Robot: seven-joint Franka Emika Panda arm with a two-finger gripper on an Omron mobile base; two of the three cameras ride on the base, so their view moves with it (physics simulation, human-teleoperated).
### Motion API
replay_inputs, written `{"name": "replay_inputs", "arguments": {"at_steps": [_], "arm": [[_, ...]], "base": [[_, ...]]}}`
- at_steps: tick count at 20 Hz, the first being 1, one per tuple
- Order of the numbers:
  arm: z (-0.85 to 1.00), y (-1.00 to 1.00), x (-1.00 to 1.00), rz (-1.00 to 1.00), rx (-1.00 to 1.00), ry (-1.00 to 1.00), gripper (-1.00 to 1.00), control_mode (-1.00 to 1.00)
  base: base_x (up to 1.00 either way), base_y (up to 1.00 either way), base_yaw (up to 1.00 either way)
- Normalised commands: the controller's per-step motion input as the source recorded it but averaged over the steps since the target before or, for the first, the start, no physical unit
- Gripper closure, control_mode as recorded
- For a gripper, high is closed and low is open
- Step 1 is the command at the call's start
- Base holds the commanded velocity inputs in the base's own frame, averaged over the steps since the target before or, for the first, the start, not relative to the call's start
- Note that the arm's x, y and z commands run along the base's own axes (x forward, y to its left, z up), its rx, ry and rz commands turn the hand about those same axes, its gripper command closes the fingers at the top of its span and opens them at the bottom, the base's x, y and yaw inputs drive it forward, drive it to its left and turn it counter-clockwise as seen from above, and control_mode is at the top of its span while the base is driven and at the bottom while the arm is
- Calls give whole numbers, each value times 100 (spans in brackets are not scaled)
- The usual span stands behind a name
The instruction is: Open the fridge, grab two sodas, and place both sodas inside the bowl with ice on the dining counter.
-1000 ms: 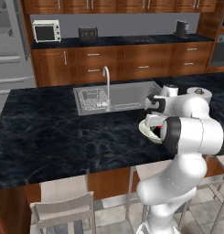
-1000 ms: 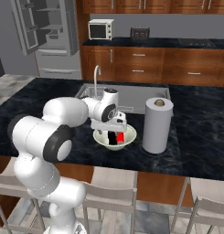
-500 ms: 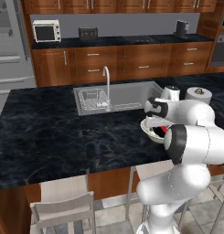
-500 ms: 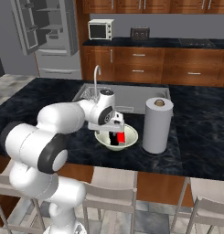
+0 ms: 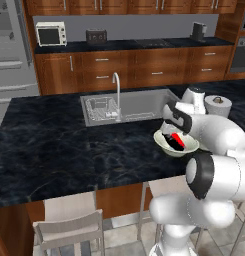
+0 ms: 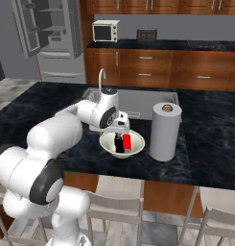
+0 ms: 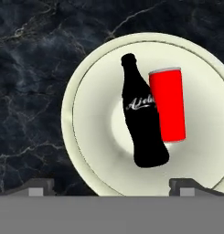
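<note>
Hand view showed the black bottle point(image 7: 141, 123) and red can point(image 7: 167, 105) lying touching in the bowl point(image 7: 86, 137) near the worktop's point(image 5: 54, 150) front edge, pincer point(image 7: 111, 185) spread wide and empty above; both sodas looked light, rigid, slick, best gripped mid-body.

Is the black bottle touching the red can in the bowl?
Touching. The hand view shows the black bottle lying against the red can with no gap, both inside the bowl.
</note>
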Motion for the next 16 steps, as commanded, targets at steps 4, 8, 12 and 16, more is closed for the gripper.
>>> {"name": "replay_inputs", "arguments": {"at_steps": [4,8,12,16], "arm": [[52,7,-32,-2,0,0,-100,-100],[48,13,-39,-3,0,0,-100,-100],[49,12,-41,-3,0,0,-100,-100],[43,12,-44,-3,-1,0,-100,-100]], "base": [[0,0,0],[0,0,0],[0,0,0],[0,0,0]]}}
